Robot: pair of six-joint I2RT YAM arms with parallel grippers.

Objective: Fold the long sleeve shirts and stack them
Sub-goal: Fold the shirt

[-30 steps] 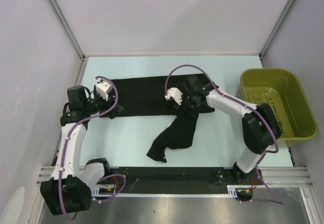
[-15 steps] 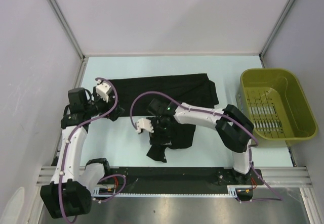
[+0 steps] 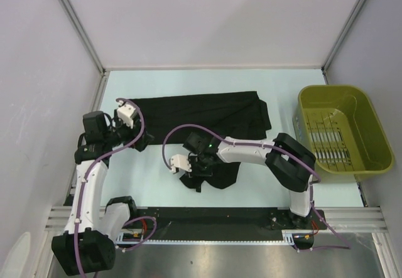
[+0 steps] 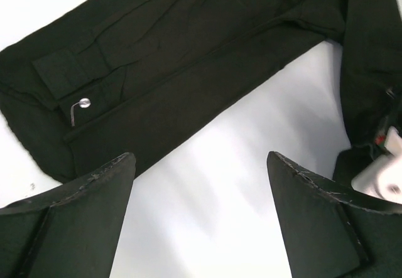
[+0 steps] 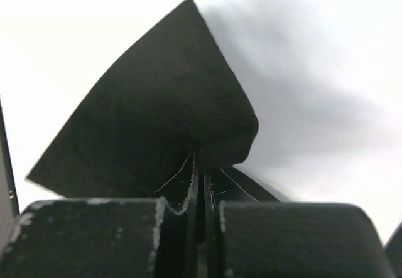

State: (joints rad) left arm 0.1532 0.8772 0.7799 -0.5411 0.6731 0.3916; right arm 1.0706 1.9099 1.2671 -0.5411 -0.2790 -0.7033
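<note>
On the table [image 3: 154, 174], the right claw [image 5: 200, 165] pinches the black shirt [image 3: 195, 112] while the left claw [image 4: 200, 159] gapes empty.

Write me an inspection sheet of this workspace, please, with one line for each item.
Surface: pale blue table; no stains seen.
Job's things: one black long sleeve shirt lies stretched across the middle; its sleeve trails toward the near edge. No stack seen.
Clutter: olive-green basket at the right side.
End effectors: left end effector open, above bare table beside the shirt; right end effector shut on the sleeve.
Cables: purple cables loop along both arms; no snag seen.
Surroundings: plain pale walls on three sides; nothing else seen.
</note>
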